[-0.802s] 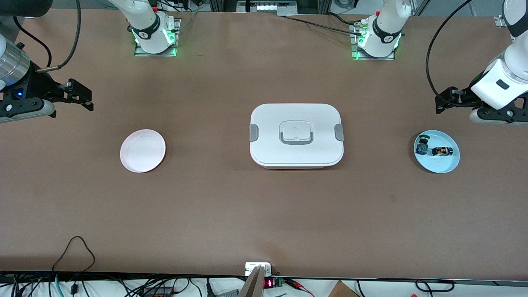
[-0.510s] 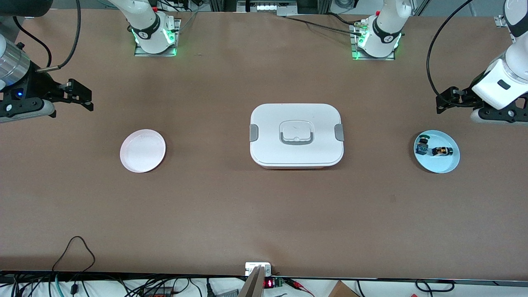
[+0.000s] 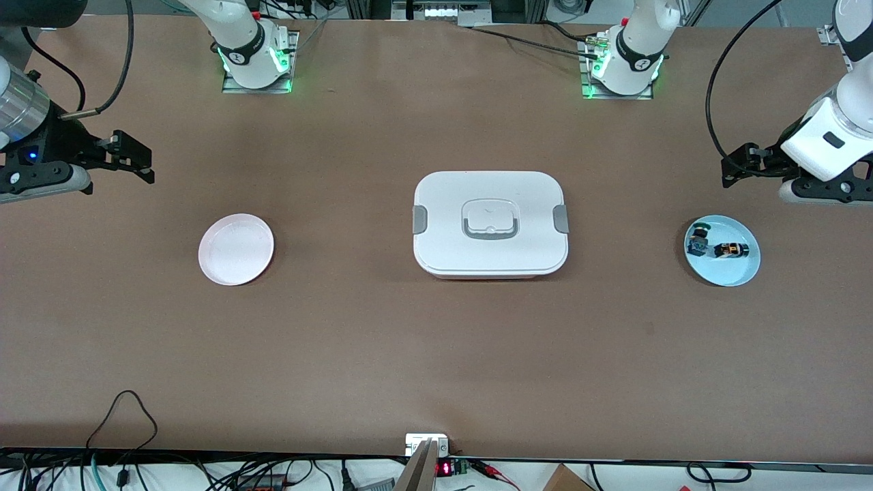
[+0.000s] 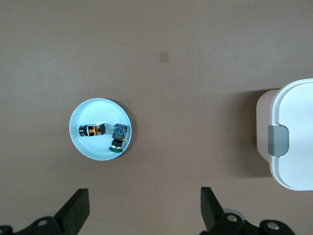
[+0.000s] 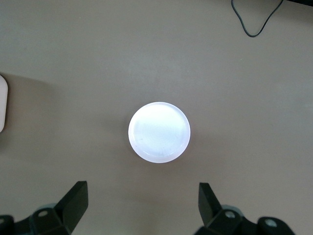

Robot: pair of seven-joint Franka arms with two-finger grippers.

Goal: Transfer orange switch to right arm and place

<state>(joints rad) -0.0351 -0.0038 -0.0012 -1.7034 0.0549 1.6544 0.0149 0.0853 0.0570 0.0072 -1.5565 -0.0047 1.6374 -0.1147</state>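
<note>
The orange switch point(image 3: 731, 249) lies on its side in the light blue plate point(image 3: 740, 273) at mid-right of the front view, touching nothing but the plate, with a green-capped switch point(image 3: 698, 238) just beside it. Left end effector point(image 3: 733, 169) hangs above the counter point(image 3: 436, 354) in the upper right, fingers spread wide, empty. Right end effector point(image 3: 140, 162) waits in the upper left, likewise wide open and empty, above the pink plate point(image 3: 236, 249).

The left arm's black two-finger gripper point(image 3: 731, 170) hangs in the air, jaws wide apart. The right arm's slim black gripper point(image 3: 140, 164) — blue light on — hangs likewise, jaws spread.
</note>
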